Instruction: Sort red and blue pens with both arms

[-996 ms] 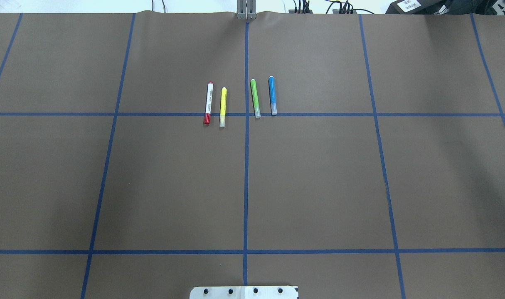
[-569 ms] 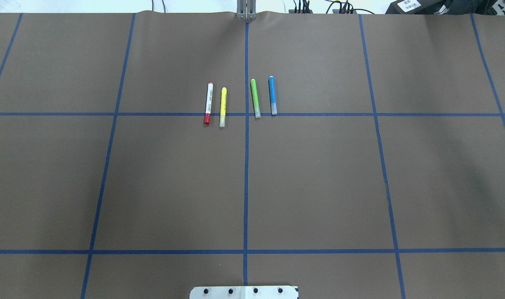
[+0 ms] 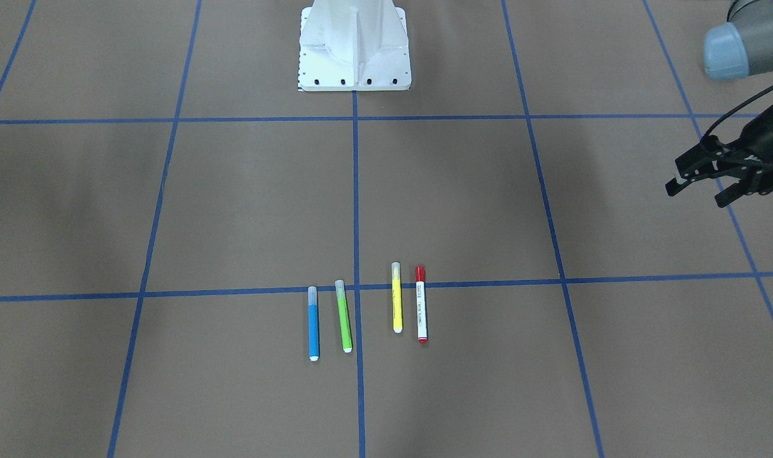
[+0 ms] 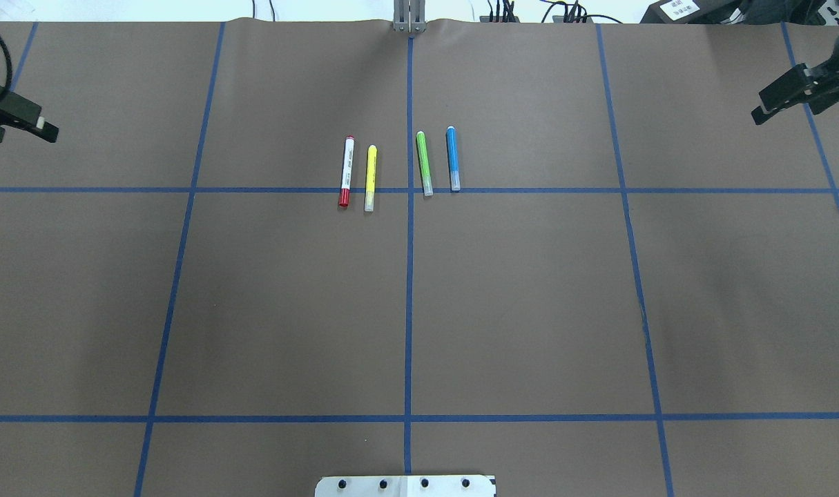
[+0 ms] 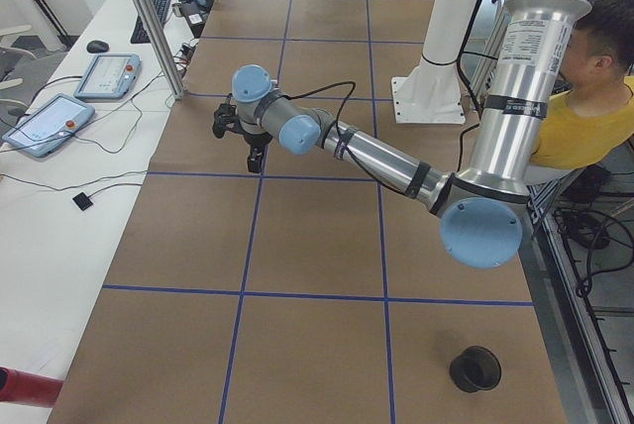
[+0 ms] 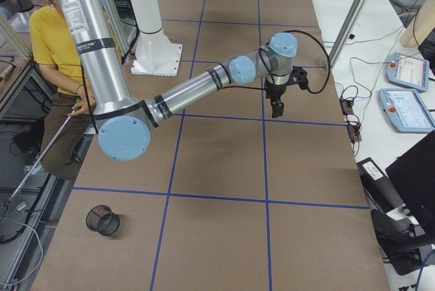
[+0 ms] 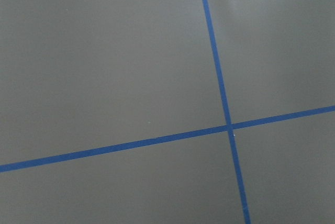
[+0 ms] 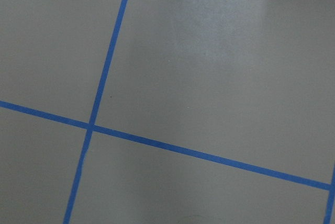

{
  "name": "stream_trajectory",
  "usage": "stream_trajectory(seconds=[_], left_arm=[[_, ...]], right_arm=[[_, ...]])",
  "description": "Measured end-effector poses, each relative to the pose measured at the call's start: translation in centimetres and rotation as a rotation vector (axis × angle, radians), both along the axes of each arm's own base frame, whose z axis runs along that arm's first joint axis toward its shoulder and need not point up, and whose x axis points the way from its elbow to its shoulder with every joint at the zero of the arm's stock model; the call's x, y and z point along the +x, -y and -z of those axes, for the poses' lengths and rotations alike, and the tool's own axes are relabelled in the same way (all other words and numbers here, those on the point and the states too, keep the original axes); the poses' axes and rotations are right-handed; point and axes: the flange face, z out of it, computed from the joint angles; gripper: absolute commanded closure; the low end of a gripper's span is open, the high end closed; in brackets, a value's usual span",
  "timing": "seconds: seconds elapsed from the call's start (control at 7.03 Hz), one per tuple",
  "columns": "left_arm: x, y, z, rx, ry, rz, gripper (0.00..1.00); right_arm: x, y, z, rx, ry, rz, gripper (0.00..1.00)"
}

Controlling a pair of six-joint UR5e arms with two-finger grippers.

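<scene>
I see the red pen [image 4: 346,171] and the blue pen [image 4: 453,159] lying flat mid-table [image 4: 529,310], with the yellow marker [image 4: 370,177] and the green marker [image 4: 424,163] between them. My left tool [image 3: 692,196] hangs wide and empty, well apart from the pens. The right tool [image 4: 761,110] is spread wide too.

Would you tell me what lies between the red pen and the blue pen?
The yellow marker and the green marker lie there, as the overhead view shows.

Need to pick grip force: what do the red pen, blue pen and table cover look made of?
Red pen: probably plastic, white printed barrel, red cap. Blue pen: probably plastic, translucent cap. Table cover: maybe matte brown paper, wavy far edge.
</scene>
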Motion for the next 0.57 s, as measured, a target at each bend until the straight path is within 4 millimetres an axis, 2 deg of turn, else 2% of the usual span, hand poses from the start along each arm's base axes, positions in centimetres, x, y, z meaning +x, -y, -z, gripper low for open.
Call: stream_trajectory(seconds=[0.28,0.57], left_arm=[[6.9,1.3,3.4,-0.066,0.021,0.022,0.00],[14.7,2.8,6.5,-0.126,0.034,0.026,0.00]], right_arm=[[-5.1,0.5,2.6,-0.041,0.007,-0.002,0.00],[-9.4,0.3,4.5,-0.076,0.001,-0.014,0.00]])
